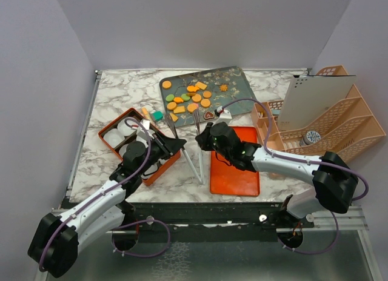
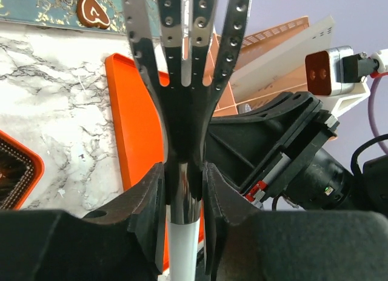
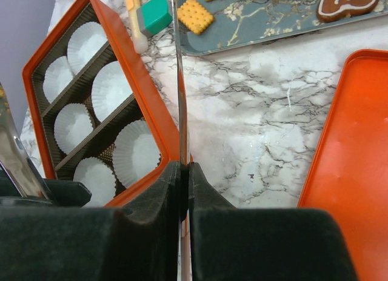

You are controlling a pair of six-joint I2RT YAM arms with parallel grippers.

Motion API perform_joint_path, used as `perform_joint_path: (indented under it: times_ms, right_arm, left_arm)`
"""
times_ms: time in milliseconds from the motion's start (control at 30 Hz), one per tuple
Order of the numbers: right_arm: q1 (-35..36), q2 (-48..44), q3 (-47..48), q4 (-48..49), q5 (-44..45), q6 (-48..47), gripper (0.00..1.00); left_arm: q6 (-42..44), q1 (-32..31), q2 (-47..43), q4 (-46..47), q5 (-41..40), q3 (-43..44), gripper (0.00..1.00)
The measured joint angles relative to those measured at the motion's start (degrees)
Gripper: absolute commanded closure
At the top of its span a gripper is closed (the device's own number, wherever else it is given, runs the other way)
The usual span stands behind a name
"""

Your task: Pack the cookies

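I see the cookies (image 1: 193, 98) lying flat and loose on the dark marbled tray (image 1: 235, 87), mostly orange rounds and squares bunched with a few green ones, one orange round off alone at its far left corner, and a brown heart cookie (image 1: 208, 115) by its near edge.

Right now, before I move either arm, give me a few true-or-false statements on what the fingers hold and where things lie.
1. The left fingers are clamped on a slotted metal utensil. True.
2. The paper cups in the orange box already hold cookies. False: every cup in view is empty.
3. The heart cookie lies on the marbled tray. True.
4. The right fingers are open and empty. False: they are shut on a thin metal blade, seen edge-on.
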Motion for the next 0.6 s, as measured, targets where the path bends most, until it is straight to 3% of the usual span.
perform_joint_path:
  times_ms: [100,433,533,600]
  right_arm:
    - [0.0,0.0,-0.5,1.5,-0.8,-1.0,0.71]
    - [0.0,-4.1,-4.2,9.4,-5.9,-7.5,0.1]
    - [0.0,-5.9,-5.7,11.0,-8.2,-10.7,0.01]
    - [0.0,-6.8,-6.7,12.0,-10.0,-12.8,0.0]
  left_arm:
    - [-2.1,-0.1,-1.3,0.5,-1.5,-1.3,0.99]
    - [-9.2,-0.3,-4.6,0.7,-8.5,-4.8,1.0]
    - [-11.4,-0.3,-5.0,0.7,-10.2,-5.3,1.0]
    - [-13.1,-0.3,-5.4,0.7,-11.4,-5.6,1.0]
